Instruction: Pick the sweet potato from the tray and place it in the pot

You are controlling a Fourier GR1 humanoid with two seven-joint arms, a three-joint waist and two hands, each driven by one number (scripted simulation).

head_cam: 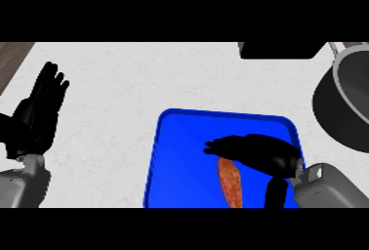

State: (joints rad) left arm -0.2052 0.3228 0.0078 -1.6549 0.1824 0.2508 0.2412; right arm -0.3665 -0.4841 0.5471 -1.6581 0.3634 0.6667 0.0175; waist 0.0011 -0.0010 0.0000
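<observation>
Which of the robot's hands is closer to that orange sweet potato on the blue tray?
The right hand: it hangs over the upper end of the sweet potato on the tray. The left hand rests open, fingers up, far off beyond the tray's left side.

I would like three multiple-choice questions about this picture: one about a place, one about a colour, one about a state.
1. Where does the sweet potato lie?
A. on the tray
B. in the pot
C. on the bare counter

2. What colour is the tray?
A. red
B. blue
C. green

3. How is the left hand?
A. curled round the pot
C. pressing the tray
B. open, fingers up

Key: 1 A, it lies on the blue surface under the right hand; 2 B, its rim is blue; 3 B, it stands alone at the view's left, far from the pot.
</observation>
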